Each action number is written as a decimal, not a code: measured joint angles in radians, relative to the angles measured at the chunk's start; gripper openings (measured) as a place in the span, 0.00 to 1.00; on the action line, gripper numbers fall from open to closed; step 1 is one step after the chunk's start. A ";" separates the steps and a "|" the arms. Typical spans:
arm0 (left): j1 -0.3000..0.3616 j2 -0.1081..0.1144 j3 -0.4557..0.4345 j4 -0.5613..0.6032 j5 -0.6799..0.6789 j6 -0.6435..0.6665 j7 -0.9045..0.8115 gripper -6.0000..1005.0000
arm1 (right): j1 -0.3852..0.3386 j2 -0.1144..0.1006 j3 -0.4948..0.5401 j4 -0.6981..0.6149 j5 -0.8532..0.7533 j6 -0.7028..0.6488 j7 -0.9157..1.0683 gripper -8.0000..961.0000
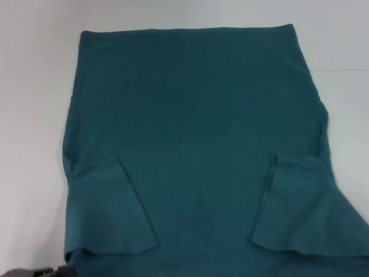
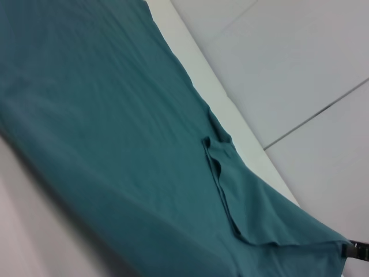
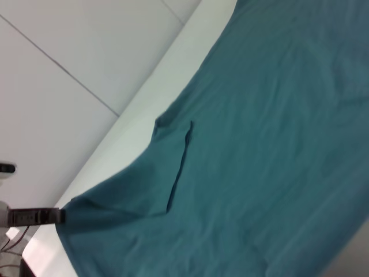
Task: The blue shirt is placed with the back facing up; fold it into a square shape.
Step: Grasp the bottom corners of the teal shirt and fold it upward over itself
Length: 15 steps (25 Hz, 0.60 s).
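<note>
one blue shirt (image 1: 196, 133) lies flat, two sleeves folded inward; both hands are closed on it.

The head view's lower edge cuts off the blue shirt (image 1: 190, 144), so I can't see its collar end. Both end effectors have their fingers closed on the shirt.

- Head view: looks forward and down from above onto the blue shirt (image 1: 196, 144) spread over the white tabletop (image 1: 34, 86).
- Left wrist view: low, oblique, close beside the shirt's edge and folded sleeve (image 2: 242, 196).
- Right wrist view: a similar low oblique look; both share the shirt's body.
</note>
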 joint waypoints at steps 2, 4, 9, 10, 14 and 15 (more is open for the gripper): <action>-0.019 0.005 -0.013 -0.002 -0.004 0.000 -0.005 0.05 | 0.015 0.000 0.026 0.001 0.001 0.001 0.001 0.04; -0.054 0.016 -0.034 -0.013 -0.008 -0.009 -0.013 0.05 | 0.038 0.000 0.062 0.003 0.003 0.007 0.006 0.04; -0.188 0.058 -0.096 -0.108 -0.011 -0.094 -0.030 0.05 | 0.125 0.019 0.170 0.008 0.007 0.052 0.000 0.05; -0.216 0.066 -0.103 -0.133 -0.011 -0.123 -0.033 0.05 | 0.140 0.024 0.181 0.008 0.007 0.071 0.000 0.05; -0.320 0.090 -0.107 -0.223 -0.014 -0.256 -0.037 0.05 | 0.221 0.049 0.213 0.012 0.008 0.160 -0.001 0.05; -0.342 0.093 -0.107 -0.237 -0.018 -0.287 -0.038 0.05 | 0.240 0.056 0.215 0.014 0.009 0.190 -0.001 0.04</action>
